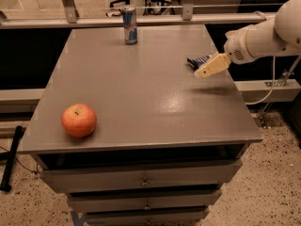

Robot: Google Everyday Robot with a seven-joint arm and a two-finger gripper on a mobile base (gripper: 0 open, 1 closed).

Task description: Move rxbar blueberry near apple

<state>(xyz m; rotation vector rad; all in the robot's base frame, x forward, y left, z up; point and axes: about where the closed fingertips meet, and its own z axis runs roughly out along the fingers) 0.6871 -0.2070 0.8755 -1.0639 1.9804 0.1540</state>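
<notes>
Hovering at the right side of the bench (141,88): pincer (203,72), tan, angled down and to the left off the white arm (263,36) that comes in from the right edge. Its tip sits just in front of the rxbar blueberry (196,60) and covers part of it, so only the left end of the dark wrapper shows; touching or not, can't tell. Pincer state: can't tell from this view (it reads as one tan wedge). Its shadow falls on the bench top just right of and below the tip. Rxbar lies flat near the bench's right edge, toward the back. Apple (79,120) is at the front-left corner, stem dimple up, well apart from the bar, with nearly the whole bench top between them. Blue-and-silver can (129,25) stands upright at the back edge, near the middle, apart from both. Drawer fronts (141,179) are stacked below the bench top, with small knobs at centre.
</notes>
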